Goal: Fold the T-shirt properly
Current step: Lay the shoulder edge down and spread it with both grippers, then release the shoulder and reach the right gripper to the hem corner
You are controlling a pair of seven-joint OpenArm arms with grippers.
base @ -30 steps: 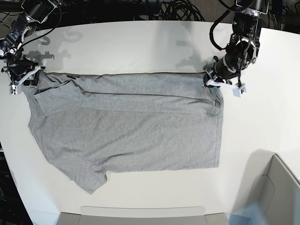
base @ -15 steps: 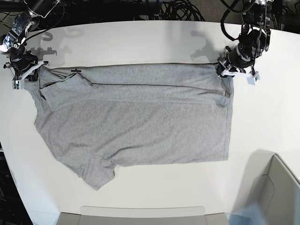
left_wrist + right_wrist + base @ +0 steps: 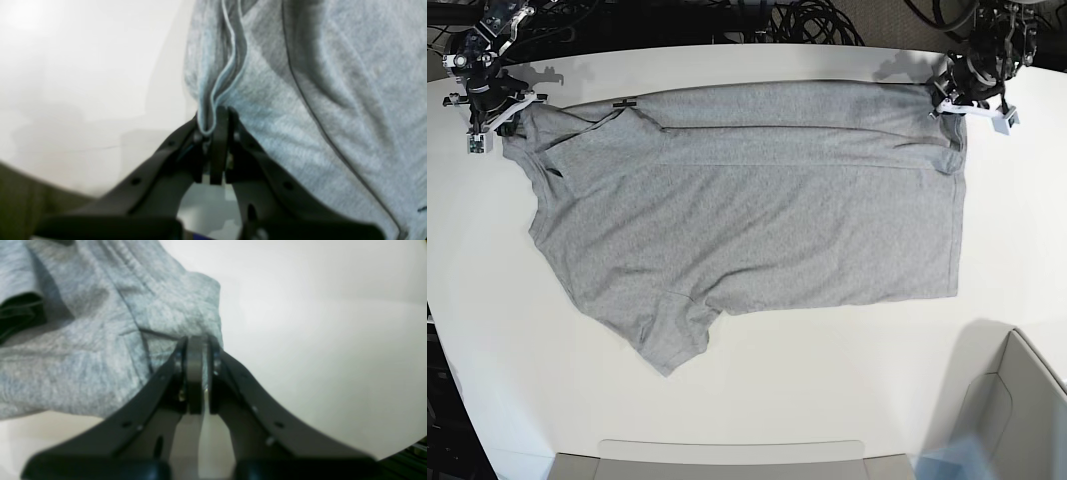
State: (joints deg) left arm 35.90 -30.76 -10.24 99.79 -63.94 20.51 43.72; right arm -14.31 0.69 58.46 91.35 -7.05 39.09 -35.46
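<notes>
The heather-grey T-shirt [image 3: 747,210] lies spread across the white table [image 3: 757,400], plain side up, with a fold running along its far edge. My left gripper [image 3: 949,98] is shut on the shirt's far right corner; the left wrist view shows the hem pinched between its black fingers [image 3: 213,133]. My right gripper [image 3: 499,110] is shut on the far left corner by the sleeve; the right wrist view shows the cloth [image 3: 100,340] clamped at the fingertips [image 3: 195,350]. One sleeve [image 3: 667,340] hangs out at the near left.
A grey bin [image 3: 1012,410] stands at the near right corner. A flat grey tray edge [image 3: 727,455] lies along the near side. Black cables [image 3: 797,20] are bundled beyond the table's far edge.
Both grippers have moved toward the far edge of the table and slightly rightward, dragging the shirt with them. The shirt now lies farther back and more stretched out.
</notes>
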